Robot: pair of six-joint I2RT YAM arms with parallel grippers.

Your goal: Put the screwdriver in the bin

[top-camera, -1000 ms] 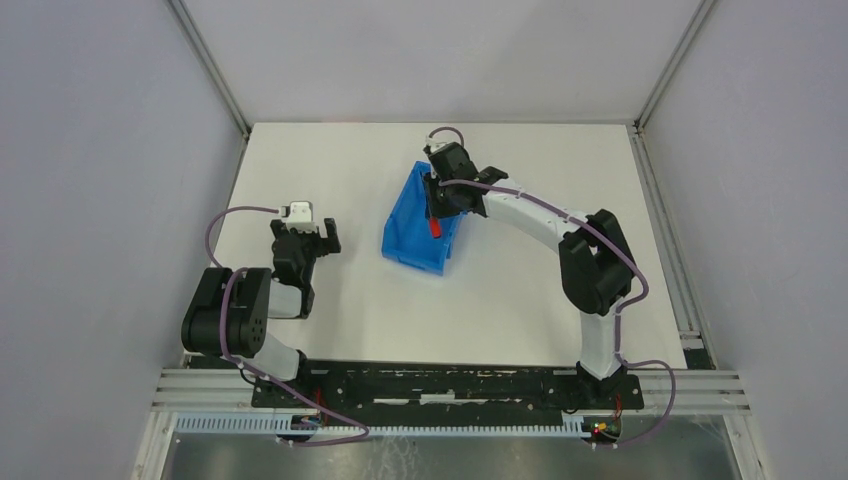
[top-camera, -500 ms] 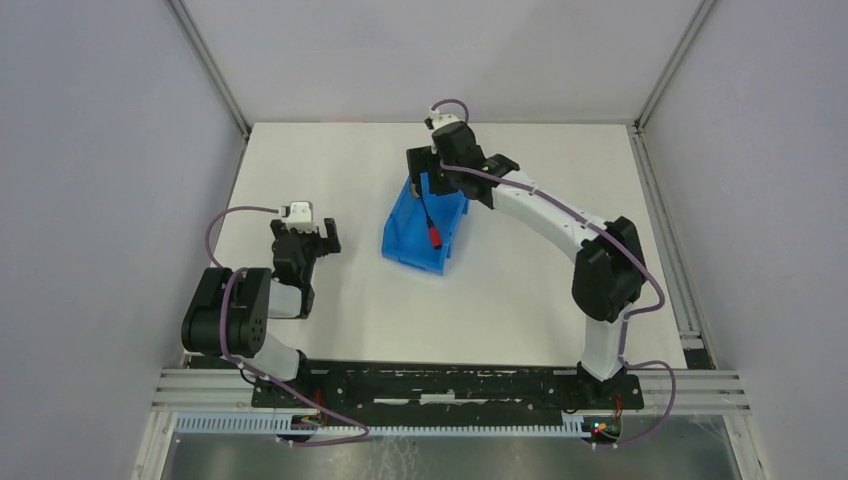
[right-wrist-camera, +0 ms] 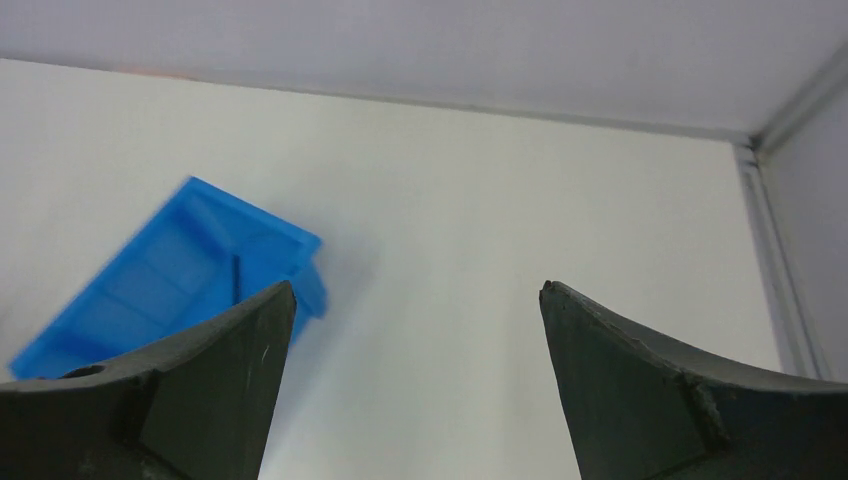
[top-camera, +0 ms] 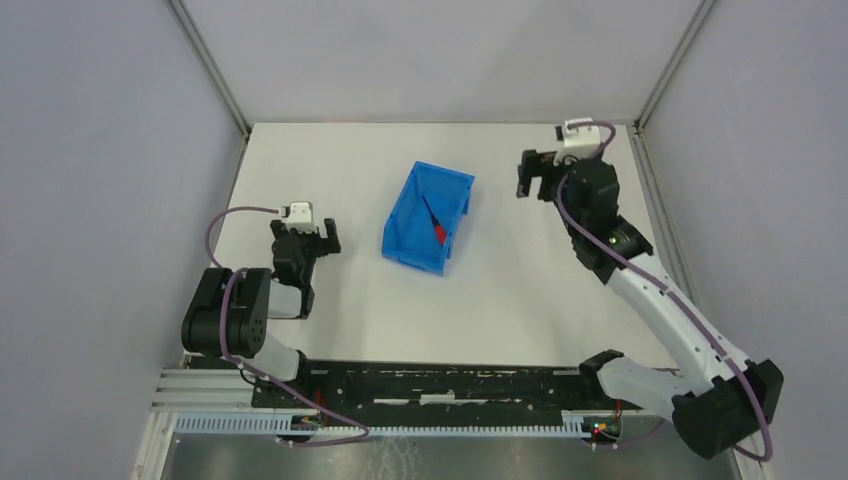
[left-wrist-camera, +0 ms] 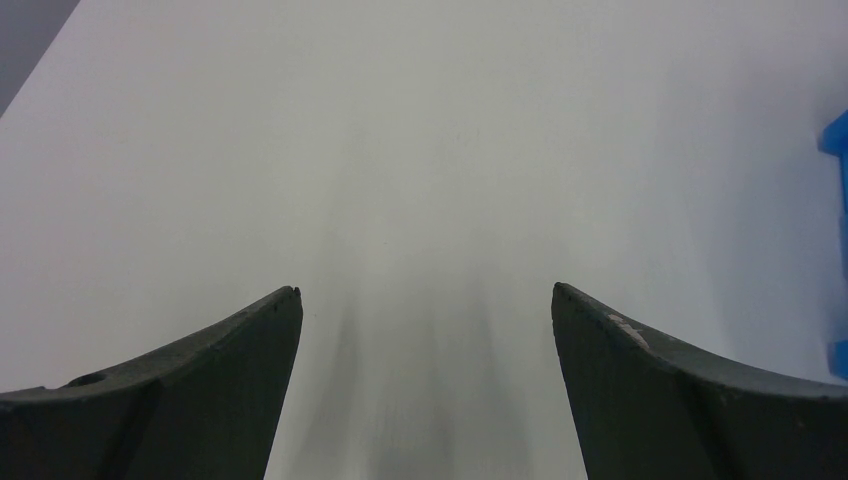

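The blue bin (top-camera: 399,222) stands near the middle of the table. The screwdriver (top-camera: 435,222) lies inside it, red handle toward the near end and thin black shaft pointing away. My right gripper (top-camera: 538,176) hangs open and empty over the table to the right of the bin, clear of it. In the right wrist view the right gripper (right-wrist-camera: 415,286) frames bare table, with the bin (right-wrist-camera: 150,292) at the left and the screwdriver's dark shaft (right-wrist-camera: 237,277) showing inside it. My left gripper (top-camera: 306,240) is open left of the bin; in its wrist view the left gripper (left-wrist-camera: 425,290) holds nothing.
White table with grey walls on three sides; a metal frame rail (top-camera: 655,190) runs along the right edge. A corner of the bin (left-wrist-camera: 838,138) shows at the right border of the left wrist view. The arm bases sit on the black bar (top-camera: 440,385) at the near edge.
My right gripper opened over the bin and let the screwdriver drop in, then the arm swung away to the right. The left arm stayed still.
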